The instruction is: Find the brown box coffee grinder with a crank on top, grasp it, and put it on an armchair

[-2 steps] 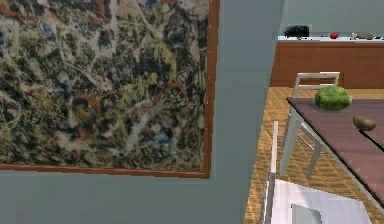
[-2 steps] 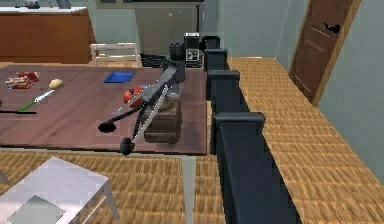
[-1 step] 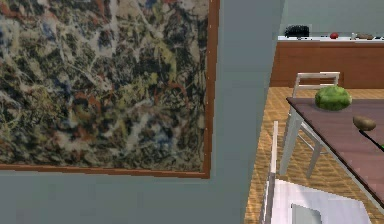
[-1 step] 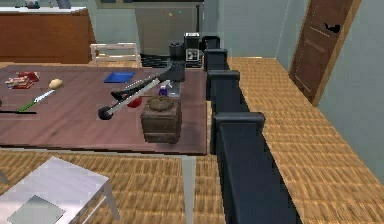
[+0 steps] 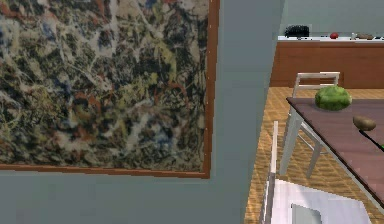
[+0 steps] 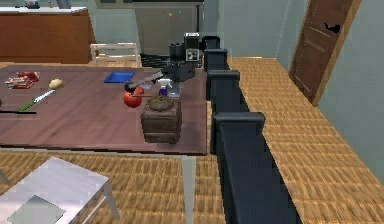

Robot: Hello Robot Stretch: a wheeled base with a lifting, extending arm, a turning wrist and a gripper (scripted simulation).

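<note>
A brown box coffee grinder (image 6: pixel 161 120) with a small crank on top stands on the dark wooden table (image 6: pixel 90 125), near its right edge in the arm side view. The dark arm bar (image 6: pixel 235 150) runs up along that edge. At its far end sits the gripper (image 6: pixel 160 82), just beyond the grinder's top, with tabletop and small things behind it. I cannot tell whether it holds anything or touches the grinder.
On the table lie a red round thing (image 6: pixel 132 98), a blue flat thing (image 6: pixel 118 77), a knife (image 6: pixel 36 98) and a red book (image 6: pixel 20 79). White chairs (image 6: pixel 60 190) stand around it. A large framed abstract painting (image 5: pixel 105 80) hangs close ahead. A brown door (image 6: pixel 325 50) stands far right.
</note>
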